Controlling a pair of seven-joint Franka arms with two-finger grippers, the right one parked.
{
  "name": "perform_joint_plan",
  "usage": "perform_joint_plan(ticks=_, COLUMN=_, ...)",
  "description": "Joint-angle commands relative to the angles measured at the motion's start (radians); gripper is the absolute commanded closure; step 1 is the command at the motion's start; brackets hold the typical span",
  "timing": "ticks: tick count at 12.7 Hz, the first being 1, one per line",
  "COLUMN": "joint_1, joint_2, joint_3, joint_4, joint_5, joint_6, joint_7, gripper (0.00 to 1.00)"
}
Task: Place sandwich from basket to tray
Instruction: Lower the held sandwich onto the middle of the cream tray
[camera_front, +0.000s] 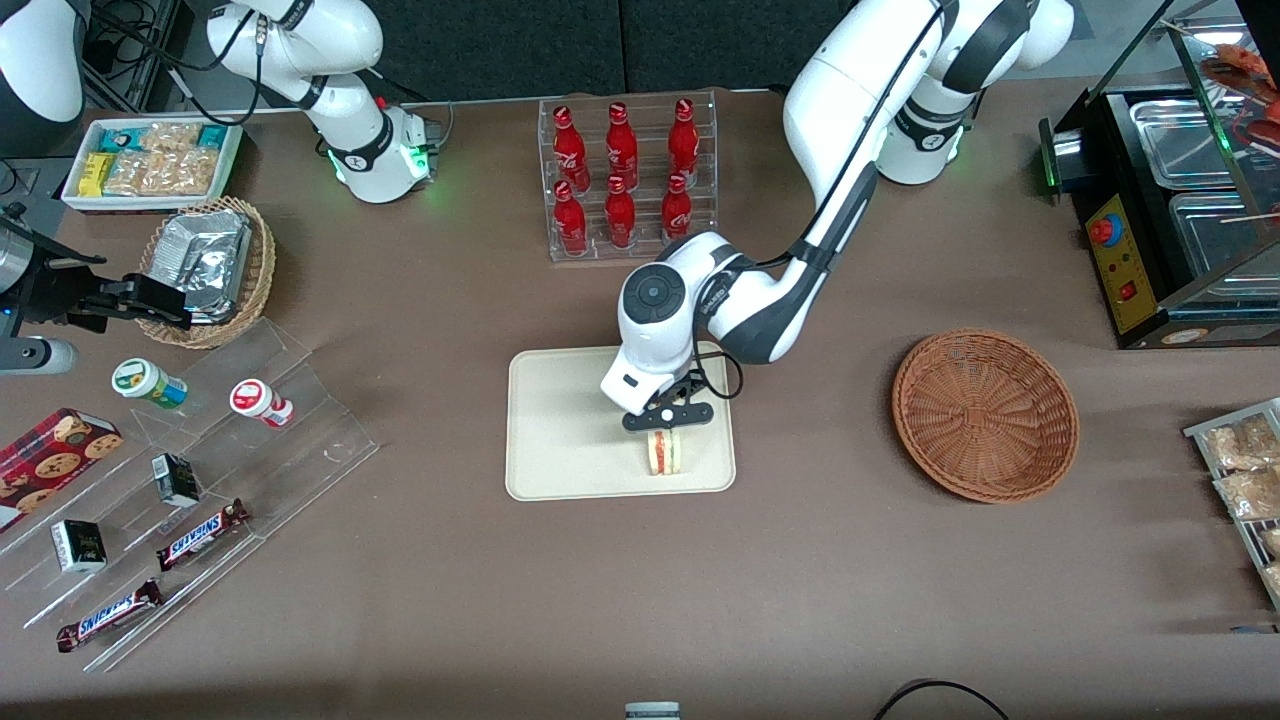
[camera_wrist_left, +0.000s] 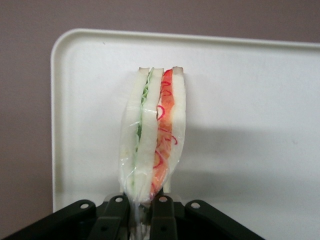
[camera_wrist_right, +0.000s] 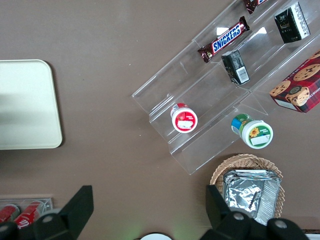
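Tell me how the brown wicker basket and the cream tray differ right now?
The basket is round, woven and reddish-brown; the tray is rectangular, smooth and cream. The basket holds nothing, while above the tray the gripper is shut on the sandwich. The basket lies toward the working arm's end. Both sit on the brown table.

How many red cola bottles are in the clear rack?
6, in the clear rack: three in the row farther from the front camera, three nearer. None seem hidden.

White arm, grey joints; black gripper (camera_front: 667, 420), silver screws.
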Motion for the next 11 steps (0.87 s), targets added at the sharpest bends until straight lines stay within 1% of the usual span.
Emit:
perform_joint_plan(ticks=1, joint_1=-0.036, joint_2=0.028, joint_3=0.017, joint_4=0.034, joint_5=0.015, joint_6=0.003, joint_7=-0.012, gripper=1.0)
perform_joint_plan(ticks=2, joint_1=-0.036, joint_2=0.028, joint_3=0.017, joint_4=0.034, joint_5=0.015, joint_6=0.003, joint_7=-0.012, gripper=1.0)
perform_joint_plan(ticks=3, joint_1=-0.036, joint_2=0.03, joint_3=0.017, joint_4=0.034, joint_5=0.015, joint_6=0.003, joint_7=-0.012, gripper=0.93)
perform_joint_plan(ticks=4, joint_1=-0.036, joint_2=0.031, joint_3=0.017, joint_4=0.034, joint_5=0.017, joint_6=0.003, joint_7=-0.012, gripper=0.77)
perform_joint_plan(ticks=5, joint_1=-0.036, joint_2=0.03, joint_3=0.017, joint_4=0.034, joint_5=0.017, joint_6=0.003, joint_7=-0.01, gripper=0.5)
perform_joint_plan(ticks=6, joint_1=-0.036, joint_2=0.03, joint_3=0.017, joint_4=0.034, joint_5=0.015, joint_6=0.003, joint_7=-0.009, gripper=0.48)
perform_joint_plan(ticks=7, joint_1=-0.036, joint_2=0.03, joint_3=0.017, joint_4=0.034, joint_5=0.015, joint_6=0.003, joint_7=-0.009, gripper=0.37)
perform_joint_plan(ticks=8, joint_1=-0.036, joint_2=0.028, joint_3=0.017, joint_4=0.034, joint_5=0.015, joint_6=0.003, joint_7=-0.006, gripper=0.16)
perform_joint_plan(ticks=9, joint_1=-0.035, joint_2=0.022, joint_3=0.017, joint_4=0.034, joint_5=0.014, joint_6=0.0, joint_7=-0.003, gripper=0.01)
perform_joint_plan(ticks=11, joint_1=-0.027, joint_2=-0.025, joint_3=0.017, joint_4=0.038, joint_5=0.002, joint_6=-0.04, joint_7=-0.006, gripper=0.01)
